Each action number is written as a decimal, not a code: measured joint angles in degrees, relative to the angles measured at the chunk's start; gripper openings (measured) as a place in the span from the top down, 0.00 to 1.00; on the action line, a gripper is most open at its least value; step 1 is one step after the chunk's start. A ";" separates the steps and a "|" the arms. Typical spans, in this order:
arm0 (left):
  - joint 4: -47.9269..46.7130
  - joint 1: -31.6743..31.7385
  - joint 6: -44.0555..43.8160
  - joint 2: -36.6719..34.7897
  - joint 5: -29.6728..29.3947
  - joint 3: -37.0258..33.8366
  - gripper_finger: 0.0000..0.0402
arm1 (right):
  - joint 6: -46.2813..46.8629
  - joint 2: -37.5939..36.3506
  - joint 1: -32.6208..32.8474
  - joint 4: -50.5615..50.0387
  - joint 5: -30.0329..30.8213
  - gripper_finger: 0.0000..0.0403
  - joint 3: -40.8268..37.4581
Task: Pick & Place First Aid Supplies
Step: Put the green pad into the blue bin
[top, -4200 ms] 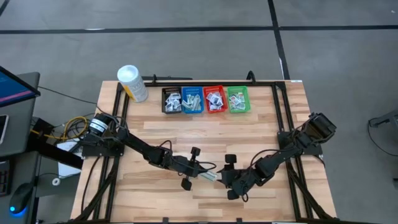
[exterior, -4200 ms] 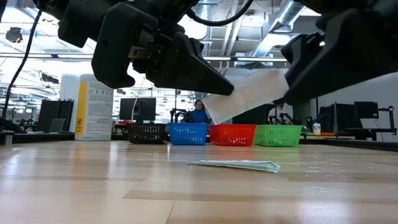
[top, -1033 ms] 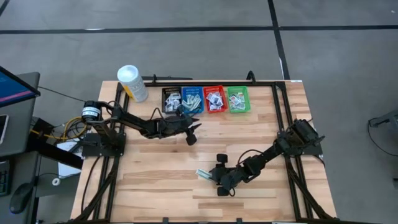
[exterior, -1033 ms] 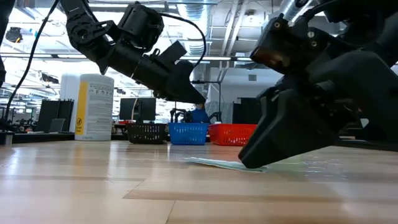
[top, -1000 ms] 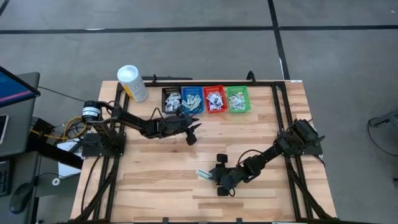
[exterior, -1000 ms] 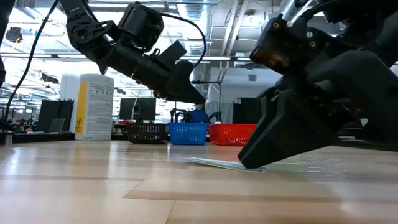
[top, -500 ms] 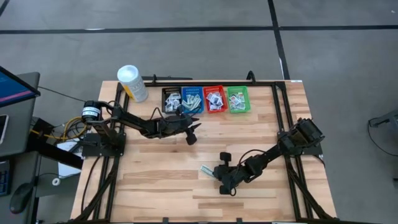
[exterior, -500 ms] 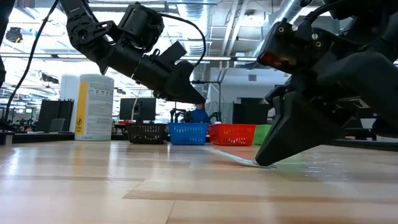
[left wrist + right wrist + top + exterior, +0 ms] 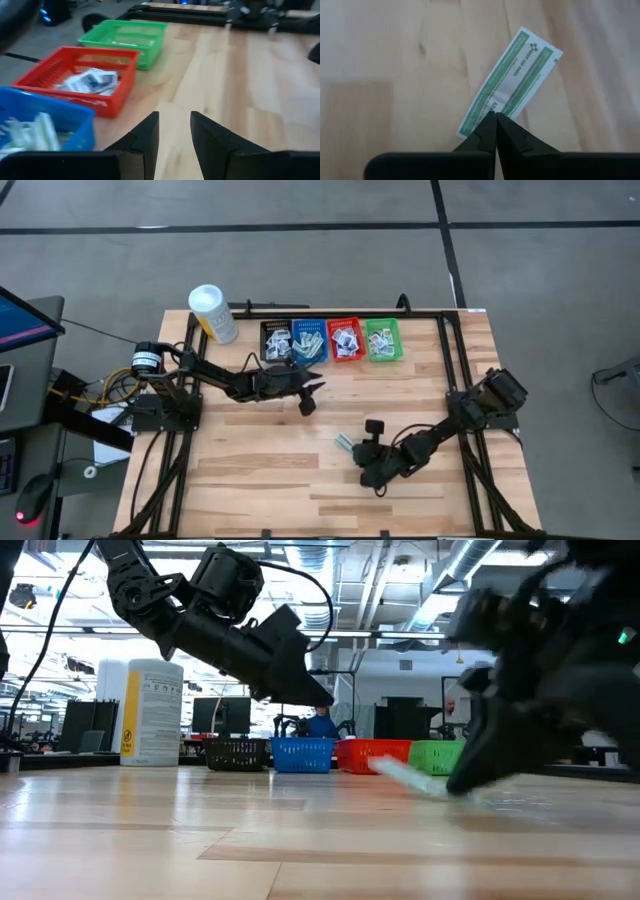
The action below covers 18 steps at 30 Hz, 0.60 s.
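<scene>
Now right hand (image 9: pixel 495 120) pinched shut on one end of a pale-green strip (image 9: pixel 510 82), lifted clear of surface (image 9: pixel 260 480) mid-front; a second ago strip lay flat. Left hand (image 9: pixel 312 395), part-open, empty, near blue basket (image 9: pixel 309 343)

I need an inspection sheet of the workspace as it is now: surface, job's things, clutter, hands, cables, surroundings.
Surface: wooden table, with a black frame along its edges.
Job's things: pale-green strip pinched at one end by the right hand; more packets lie in the black basket, blue basket, red basket and green basket.
Clutter: white tub at the table's far left corner.
Hands: right hand shut on the strip, near the table's middle; left hand open, holding nothing, near the blue basket.
Cables: yellow and black wires beside the left arm's base.
Surroundings: grey floor; a monitor at the left edge.
</scene>
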 joint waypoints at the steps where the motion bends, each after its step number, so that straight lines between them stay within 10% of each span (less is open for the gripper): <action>1: 0.14 0.01 -1.00 0.00 1.15 0.00 0.72 | 0.00 -0.80 0.62 -0.27 1.03 1.00 -0.03; 13: 0.91 3.96 -29.81 0.00 32.08 0.07 0.72 | 3.03 -7.71 5.61 -4.01 12.09 1.00 0.31; 18: 0.93 2.45 -29.52 0.00 35.75 0.07 0.72 | 3.03 -7.49 5.20 -3.93 12.11 1.00 0.37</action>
